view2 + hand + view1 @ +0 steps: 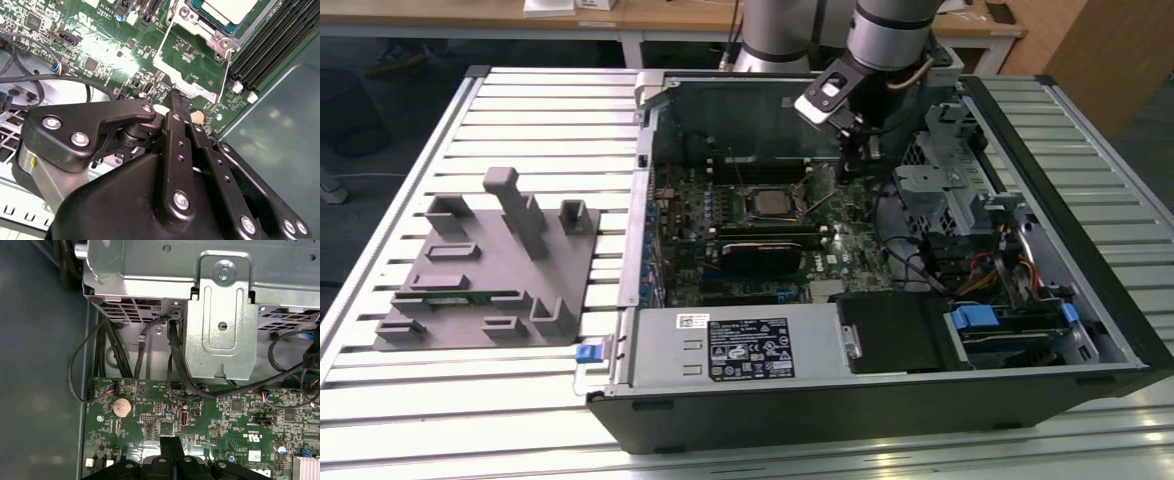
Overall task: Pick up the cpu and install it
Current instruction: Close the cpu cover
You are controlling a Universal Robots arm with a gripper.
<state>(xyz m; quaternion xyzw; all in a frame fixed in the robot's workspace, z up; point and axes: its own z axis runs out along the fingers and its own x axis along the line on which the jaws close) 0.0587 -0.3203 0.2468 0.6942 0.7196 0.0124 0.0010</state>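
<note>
The cpu (231, 8), a small square chip with a pale silvery top, lies in its socket on the green motherboard (100, 45). In the exterior view the cpu (767, 204) sits mid-board inside the open computer case. The socket's metal frame (190, 67) is swung open beside it, toward my gripper. My gripper (176, 100) hangs just above the board a short way from the socket, its black fingers shut together with nothing between them. In the exterior view the gripper (858, 165) is to the right of the cpu. The fingertips (172, 444) hover over the board near a coin battery (121, 407).
The case (881, 400) lies open on a slatted table (480, 400). A metal drive cage (220, 315) and black cables (172, 355) stand close to the gripper. Black memory slots (270, 40) run beside the socket. A grey plastic holder (487, 270) rests on the exterior view's left.
</note>
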